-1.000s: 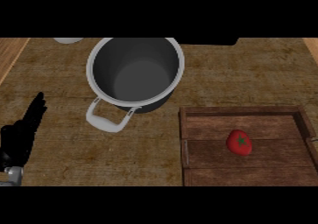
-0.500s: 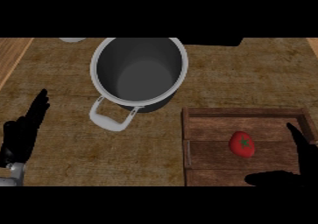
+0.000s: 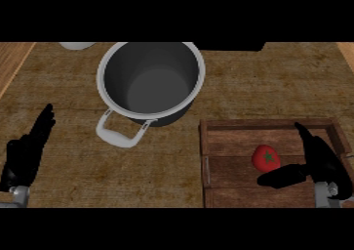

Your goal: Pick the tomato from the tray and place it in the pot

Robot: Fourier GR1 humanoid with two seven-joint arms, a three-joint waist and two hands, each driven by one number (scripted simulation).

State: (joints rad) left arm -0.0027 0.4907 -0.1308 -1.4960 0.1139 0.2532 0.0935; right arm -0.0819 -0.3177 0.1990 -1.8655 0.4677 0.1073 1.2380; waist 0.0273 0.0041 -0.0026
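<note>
Leftmost, left hand (image 3: 26,154) low over the bench (image 3: 71,102), fingers straight and pointing up-view, holding nothing, resting near the view's left edge. Just above, at the far left, a lighter wooden strip (image 3: 8,66) along the bench's edge. Further right, near the top edge, part of a pale round object (image 3: 78,45), cut off by the frame. Next, toward the middle, the pot (image 3: 150,80): grey, round, open-topped, dark inside with nothing visible in it, standing on the bench, its pale looped handle (image 3: 120,134) pointing down and to the left. Right of the pot and lower in the view, the wooden tray (image 3: 230,188), a slatted box with raised rim, sitting on the bench close to the pot's body. Inside the tray, about mid-way across on its planks, the tomato (image 3: 266,157), red with a small dark star on top, lying untouched. Immediately right of it, right hand (image 3: 320,158) over the tray's right half, fingers extended up-view, thumb stretched out leftward below the tomato, near it but not closed on it; hand spread wide, nothing gripped. At the far right, another lighter wooden strip (image 3: 350,53) along the bench's edge.
</note>
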